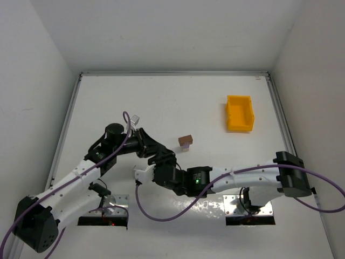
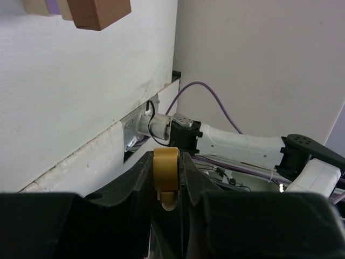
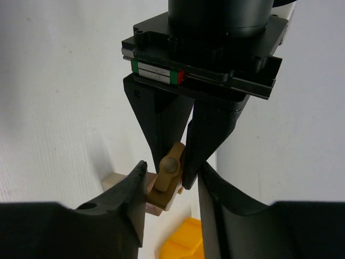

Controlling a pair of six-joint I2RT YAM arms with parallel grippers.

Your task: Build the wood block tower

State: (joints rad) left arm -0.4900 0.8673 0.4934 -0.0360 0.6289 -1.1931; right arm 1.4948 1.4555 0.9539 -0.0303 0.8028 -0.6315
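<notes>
The wood block tower (image 1: 186, 141) is a short stack on the white table, with a reddish-brown block (image 2: 97, 12) on top and pale blocks (image 2: 40, 6) beneath. My left gripper (image 1: 162, 148) is shut on a small mustard-tan wooden piece (image 2: 166, 167), held in the air left of the tower. In the right wrist view that piece (image 3: 171, 175) hangs between the left gripper's downward-pointing fingers. My right gripper (image 3: 171, 186) is open, with one jaw on each side of the piece and a gap still visible. Pale blocks (image 3: 114, 181) of the tower show behind it.
A yellow plastic bin (image 1: 240, 113) stands at the back right of the table and also shows low in the right wrist view (image 3: 183, 243). The two arms cross close together near the table's middle. White walls enclose the table on three sides.
</notes>
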